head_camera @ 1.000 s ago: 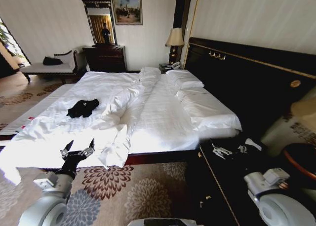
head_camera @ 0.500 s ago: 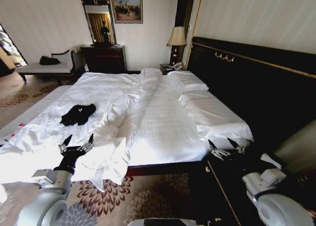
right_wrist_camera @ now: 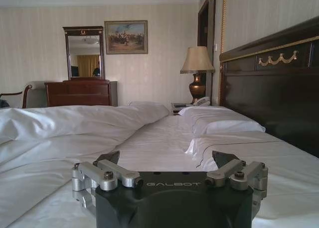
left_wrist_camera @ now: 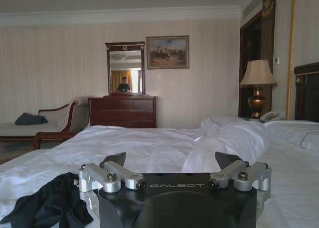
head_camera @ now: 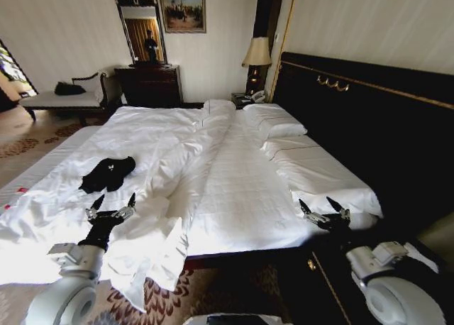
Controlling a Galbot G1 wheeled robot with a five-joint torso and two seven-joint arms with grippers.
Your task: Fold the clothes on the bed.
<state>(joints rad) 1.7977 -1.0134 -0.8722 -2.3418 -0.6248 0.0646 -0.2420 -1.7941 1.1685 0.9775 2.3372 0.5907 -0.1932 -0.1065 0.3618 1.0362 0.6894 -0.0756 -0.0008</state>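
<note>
The clothes (head_camera: 106,172), a crumpled black T-shirt, lie on the left side of the bed (head_camera: 234,190), a large bed with white sheets and a dark headboard. My left gripper (head_camera: 112,204) is open, held low over the near edge of the bed just short of the shirt. In the left wrist view the clothes (left_wrist_camera: 50,203) lie beside the open left gripper (left_wrist_camera: 172,161). My right gripper (head_camera: 323,206) is open over the bed's near right corner, by the pillow. The right wrist view looks past the open right gripper (right_wrist_camera: 167,158) along the white sheets.
A rumpled duvet ridge (head_camera: 191,155) runs down the middle of the bed. Pillows (head_camera: 277,123) lie by the headboard (head_camera: 355,119). A lamp (head_camera: 257,59) stands on the far nightstand. A dark dresser with mirror (head_camera: 149,84) and a chaise (head_camera: 64,98) line the far wall.
The whole view has shifted: the bed sits closer and lower, and the dark nightstand at the right has slid lower in view. Both grippers now reach over the bed's near edge.
</note>
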